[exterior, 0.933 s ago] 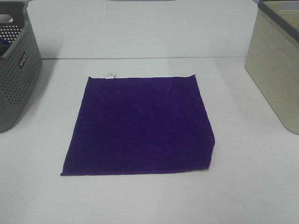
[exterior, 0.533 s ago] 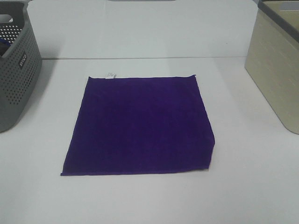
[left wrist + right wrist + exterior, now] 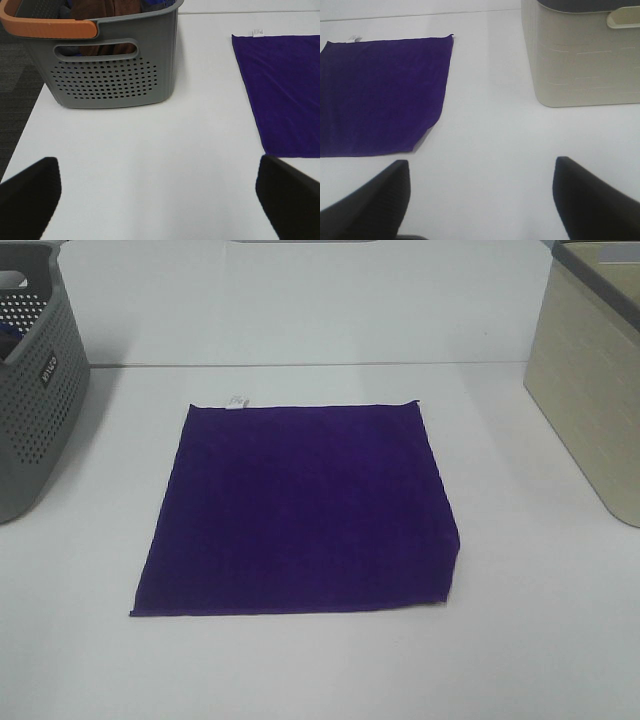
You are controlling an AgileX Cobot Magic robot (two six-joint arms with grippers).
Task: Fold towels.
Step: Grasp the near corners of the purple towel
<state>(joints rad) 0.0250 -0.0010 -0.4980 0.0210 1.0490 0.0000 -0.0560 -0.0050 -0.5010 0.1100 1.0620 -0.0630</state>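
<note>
A purple towel (image 3: 300, 510) lies flat and spread out on the white table (image 3: 300, 670), with a small white tag at its far left corner. It also shows in the left wrist view (image 3: 285, 90) and in the right wrist view (image 3: 380, 100). Neither gripper shows in the exterior high view. My left gripper (image 3: 157, 200) is open and empty over bare table between the grey basket and the towel. My right gripper (image 3: 480, 200) is open and empty over bare table between the towel and the beige bin.
A grey perforated basket (image 3: 30, 390) with an orange rim stands at the left edge and holds brown and blue cloths (image 3: 105, 10). A beige bin (image 3: 590, 390) stands at the right edge, also in the right wrist view (image 3: 580, 55).
</note>
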